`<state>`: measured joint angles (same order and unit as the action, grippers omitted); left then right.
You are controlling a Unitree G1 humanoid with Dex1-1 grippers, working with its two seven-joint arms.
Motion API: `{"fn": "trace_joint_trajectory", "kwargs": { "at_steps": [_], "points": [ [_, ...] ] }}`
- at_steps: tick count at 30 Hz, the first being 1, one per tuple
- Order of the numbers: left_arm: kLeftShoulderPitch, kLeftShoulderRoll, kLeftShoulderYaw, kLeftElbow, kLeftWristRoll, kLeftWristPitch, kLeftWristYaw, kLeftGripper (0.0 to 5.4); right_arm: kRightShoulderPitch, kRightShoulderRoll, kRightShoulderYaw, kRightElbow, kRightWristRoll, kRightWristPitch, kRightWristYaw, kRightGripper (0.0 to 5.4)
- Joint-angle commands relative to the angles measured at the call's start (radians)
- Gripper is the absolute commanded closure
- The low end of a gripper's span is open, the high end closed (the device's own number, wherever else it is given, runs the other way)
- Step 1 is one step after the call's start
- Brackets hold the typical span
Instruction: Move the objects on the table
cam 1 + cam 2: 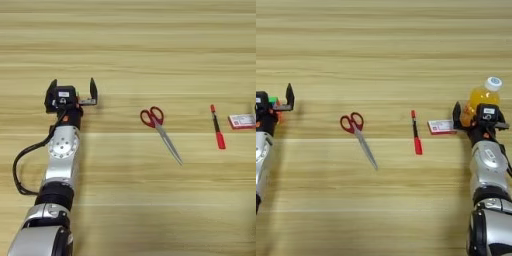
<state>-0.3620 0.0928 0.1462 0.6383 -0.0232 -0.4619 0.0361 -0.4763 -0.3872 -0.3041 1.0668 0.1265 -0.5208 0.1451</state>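
Nearest the camera: the two silver-and-black arms, coming up from the bottom edge, left arm (59, 170) at picture left, right arm (487, 185) at picture right.

Left end effector (73, 92) sits at the left side of the worktop (130, 45). Its two black fingers (93, 90) stand apart and point up-picture. In the right eye view a bit of green and orange shows between them, just by the wrist, likely the puzzle cube (274, 102). It's mostly hidden by the end effector body, but the fingers are open, not clamped on it.

Right end effector (476, 116) is at the right side of the worktop, at the lower part of the orange-juice bottle (481, 97). The bottle leans, white cap (493, 83) up and to the right. One black finger shows left of the bottle body, the other is hidden. Can't tell if it's clamped on the bottle or released.

Between the arms, all flat on the worktop:
- red-handled scissors (159, 131), handles up-left, blades closed and pointing down-right, well apart from both arms.
- red pen (217, 133), lying roughly up-down, right of the scissors.
- small red-and-white card (441, 126), right of the pen, just beside the right end effector's left finger. Contact not discernible.
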Motion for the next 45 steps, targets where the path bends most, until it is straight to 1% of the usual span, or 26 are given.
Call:
{"fn": "trace_joint_trajectory", "kwargs": {
  "at_steps": [1,16,23,29,45],
  "points": [
    [-0.013,0.007,0.003,0.013,-0.002,-0.011,0.001,0.0,-0.004,0.003,-0.001,0.001,0.005,0.005,-0.002,0.04],
    [-0.014,0.012,0.012,0.03,-0.009,-0.018,-0.004,0.0,-0.004,-0.004,-0.013,-0.006,0.012,0.006,-0.008,0.04],
    [-0.008,0.006,0.01,0.02,-0.008,-0.019,-0.001,0.0,0.006,-0.006,-0.023,-0.04,0.02,0.006,-0.007,0.04],
    [-0.007,0.005,0.009,0.019,-0.007,-0.021,0.001,0.0,0.026,-0.003,-0.022,-0.141,0.034,0.008,-0.001,0.04],
    [-0.006,0.006,0.009,0.017,-0.008,-0.022,-0.001,0.0,0.093,0.001,-0.026,-0.412,0.056,0.084,-0.013,0.04]
  ]
}}
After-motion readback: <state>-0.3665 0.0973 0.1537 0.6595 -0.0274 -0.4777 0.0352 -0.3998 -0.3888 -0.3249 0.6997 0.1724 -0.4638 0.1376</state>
